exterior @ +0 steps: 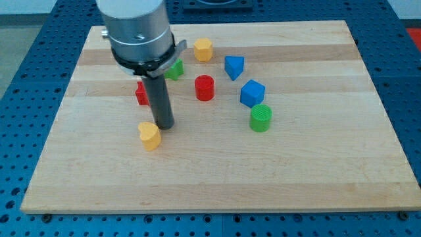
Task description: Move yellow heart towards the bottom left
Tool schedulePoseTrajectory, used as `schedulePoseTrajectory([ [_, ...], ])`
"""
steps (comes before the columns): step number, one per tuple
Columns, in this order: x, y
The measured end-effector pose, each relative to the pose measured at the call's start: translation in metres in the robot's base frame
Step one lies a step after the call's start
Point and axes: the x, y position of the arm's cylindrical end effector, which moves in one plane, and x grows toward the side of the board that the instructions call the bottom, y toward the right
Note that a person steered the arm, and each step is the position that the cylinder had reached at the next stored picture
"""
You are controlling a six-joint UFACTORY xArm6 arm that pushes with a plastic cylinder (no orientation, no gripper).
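no readable text, labels, brands, numbers or signs on anything in view

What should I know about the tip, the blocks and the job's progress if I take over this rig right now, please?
My tip sits just to the upper right of the yellow heart, about touching it. The heart lies left of the board's middle, below the half-hidden red block. Done: the heart is lined up for a push down-left. Left: keep pushing it towards the wooden board's bottom left corner, still well away.
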Motion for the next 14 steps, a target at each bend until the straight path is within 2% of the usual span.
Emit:
schedulePoseTrajectory([
  [1,0.000,0.003],
  [3,0.034,-0.018],
  [5,0.034,-0.044],
  [7,0.014,-0.048],
  [9,0.014,-0.059],
  [10,0.015,-0.084],
  [11,0.033,-0.090],
  [13,0.043,-0.086],
  [14,0.044,-0.066],
])
